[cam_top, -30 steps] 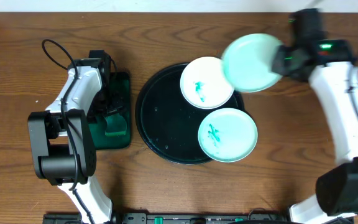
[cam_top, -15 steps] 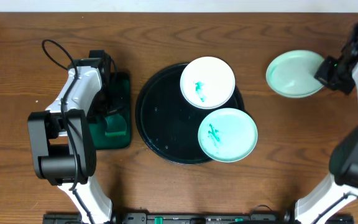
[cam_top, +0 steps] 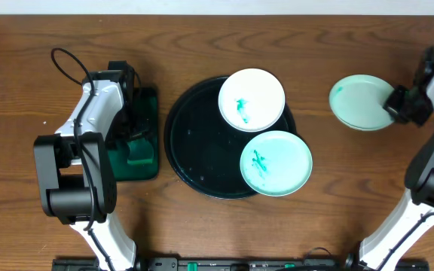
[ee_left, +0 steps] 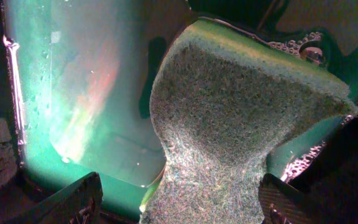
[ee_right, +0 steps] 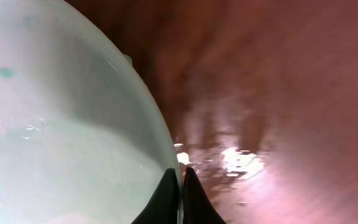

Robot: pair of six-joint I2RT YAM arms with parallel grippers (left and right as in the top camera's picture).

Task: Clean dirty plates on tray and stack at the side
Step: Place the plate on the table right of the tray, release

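The black tray (cam_top: pixel 198 154) sits mid-table and bears two plates: a white one with a teal smear (cam_top: pixel 252 99) at its back right and a teal-tinted one (cam_top: pixel 276 162) at its front right. A third pale green plate (cam_top: pixel 359 102) lies out to the right over the wood. My right gripper (cam_top: pixel 398 104) is shut on its right rim; in the right wrist view the plate (ee_right: pixel 61 124) is pinched in the right gripper (ee_right: pixel 180 186). My left gripper (ee_left: pixel 179 205) stands open astride a green sponge (ee_left: pixel 241 124), over the green tray (cam_top: pixel 148 105).
The small green rectangular tray (ee_left: pixel 73 112) at the left holds soapy water around the sponge. A black cable (cam_top: pixel 66 64) loops behind the left arm. Bare wooden table (cam_top: pixel 353 188) shows to the front right of the black tray.
My right arm has carried the pale green plate from beside the black tray's back right edge out to the right of the table. The left arm has stayed still.
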